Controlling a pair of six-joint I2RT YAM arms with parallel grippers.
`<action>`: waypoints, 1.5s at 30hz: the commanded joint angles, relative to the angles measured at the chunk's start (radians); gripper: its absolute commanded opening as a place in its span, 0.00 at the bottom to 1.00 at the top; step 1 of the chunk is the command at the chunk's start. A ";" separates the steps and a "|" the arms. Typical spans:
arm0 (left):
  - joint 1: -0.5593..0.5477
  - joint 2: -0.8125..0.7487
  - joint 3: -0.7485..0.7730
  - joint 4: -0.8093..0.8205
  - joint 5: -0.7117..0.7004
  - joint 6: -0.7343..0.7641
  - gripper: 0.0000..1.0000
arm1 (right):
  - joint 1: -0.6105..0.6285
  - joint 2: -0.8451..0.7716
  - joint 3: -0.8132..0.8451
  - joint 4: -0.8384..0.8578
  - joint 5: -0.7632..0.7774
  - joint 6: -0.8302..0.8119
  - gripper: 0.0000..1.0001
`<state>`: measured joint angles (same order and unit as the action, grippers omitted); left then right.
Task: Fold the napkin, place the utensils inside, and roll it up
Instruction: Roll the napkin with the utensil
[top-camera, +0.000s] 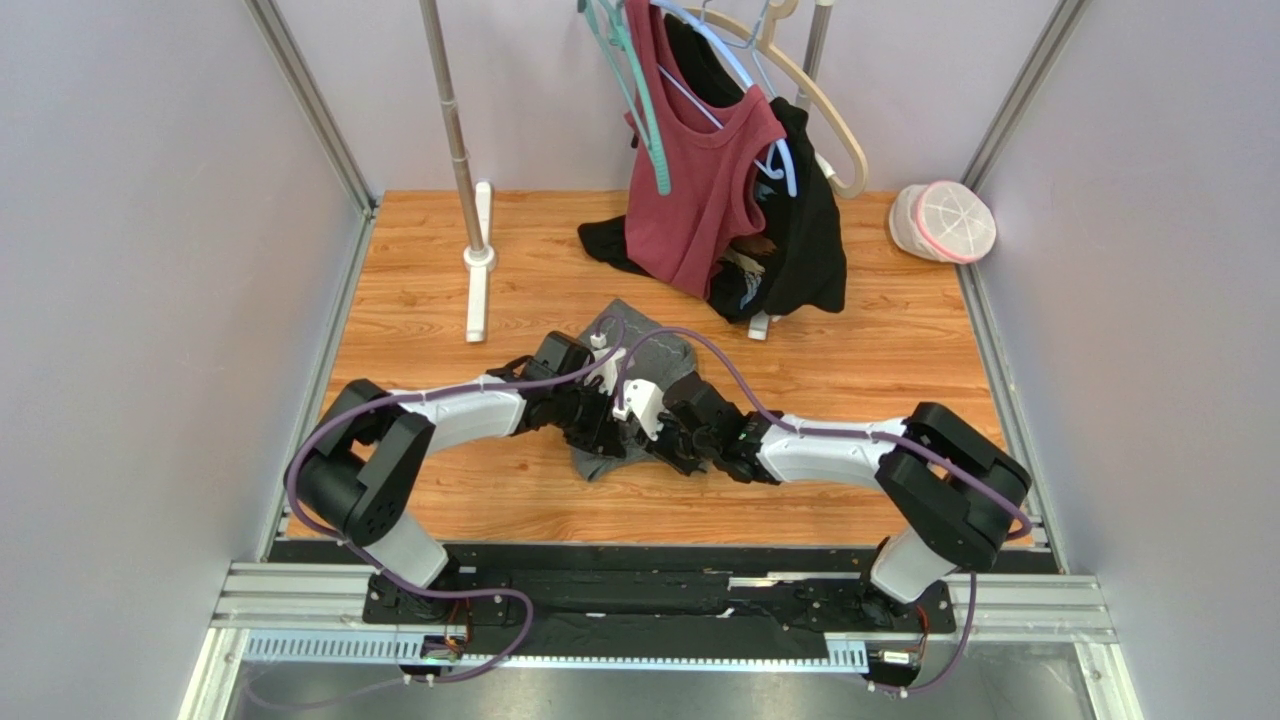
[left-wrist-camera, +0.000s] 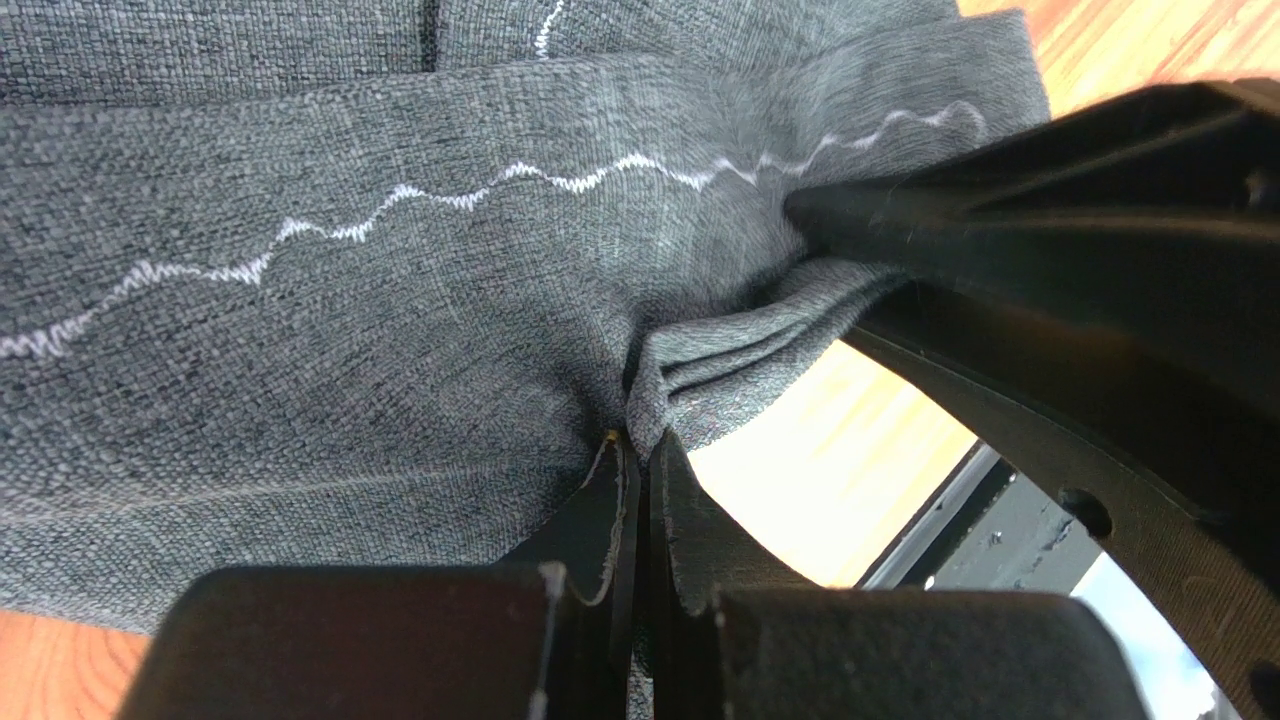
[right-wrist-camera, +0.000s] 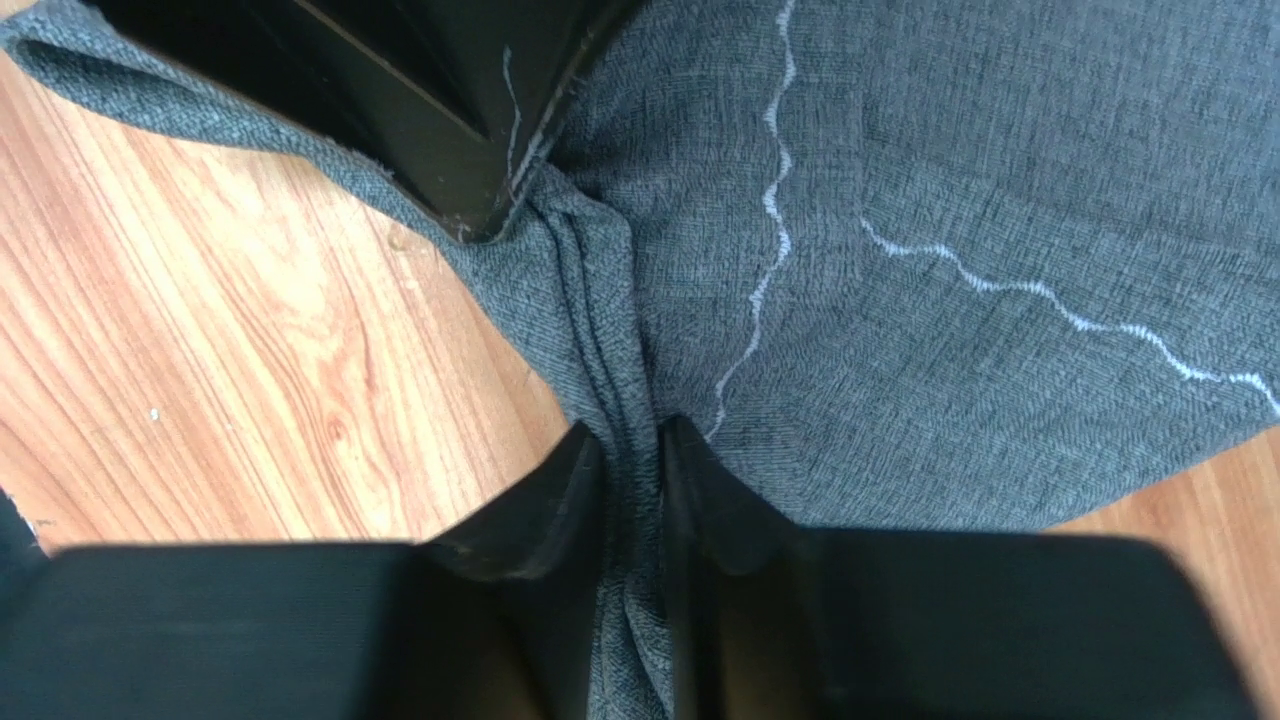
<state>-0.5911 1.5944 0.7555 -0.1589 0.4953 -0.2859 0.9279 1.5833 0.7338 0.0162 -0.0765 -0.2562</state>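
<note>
Cloth: dark grey woven napkin (top-camera: 661, 360), middle of frame; soft, light, floppy.
Left claw (left-wrist-camera: 639, 458): pinching its bunched edge.
Right claw (right-wrist-camera: 631, 450): pinching it too.
Best hold: the edges.

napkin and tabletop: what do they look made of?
The napkin: woven cloth, matte heathered dark grey. Fine thread texture, soft folds and white zigzag stitching show. The exact fibre is unclear. The table: wood-look surface, possibly laminate, with a slight sheen and orange-brown grain with a smooth, flat face.
</note>
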 joint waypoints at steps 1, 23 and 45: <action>0.000 0.015 -0.001 -0.010 0.025 0.013 0.00 | 0.005 0.033 0.062 -0.079 -0.049 -0.006 0.14; 0.040 -0.324 -0.119 0.062 -0.190 -0.016 0.71 | -0.083 0.070 0.165 -0.358 -0.347 0.124 0.00; -0.024 -0.604 -0.324 0.275 -0.147 0.039 0.72 | -0.300 0.248 0.285 -0.426 -0.773 0.298 0.00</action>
<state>-0.5743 0.9722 0.4301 0.0181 0.2989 -0.2970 0.6708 1.7821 0.9649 -0.3538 -0.7242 -0.0154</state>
